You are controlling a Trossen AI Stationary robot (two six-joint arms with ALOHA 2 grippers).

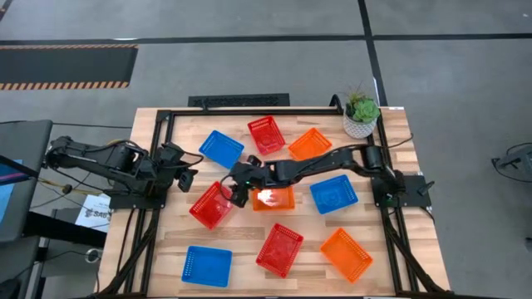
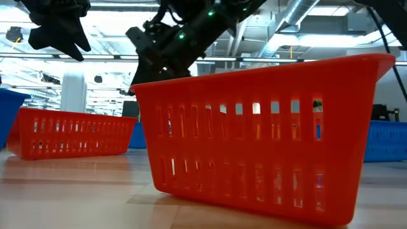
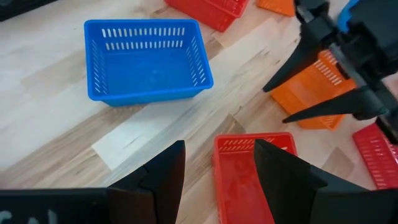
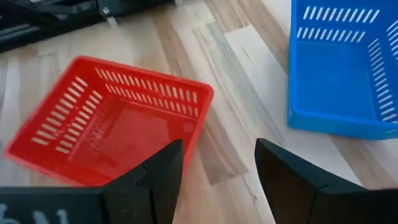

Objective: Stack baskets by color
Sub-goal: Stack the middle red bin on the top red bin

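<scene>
Red basket [image 2: 261, 137] closest in low view, left gripper [image 3: 217, 168] and right gripper [image 4: 217, 168] jaws apart, empty.

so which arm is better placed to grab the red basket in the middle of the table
Right, probably. The right gripper hangs open beside the red basket. The left gripper is open too, but farther back.

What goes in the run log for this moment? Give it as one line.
stage: reaching | right gripper: open, empty, above red perforated plastic basket | left gripper: open, empty, waiting at table's left side | stacks: none yet
</scene>
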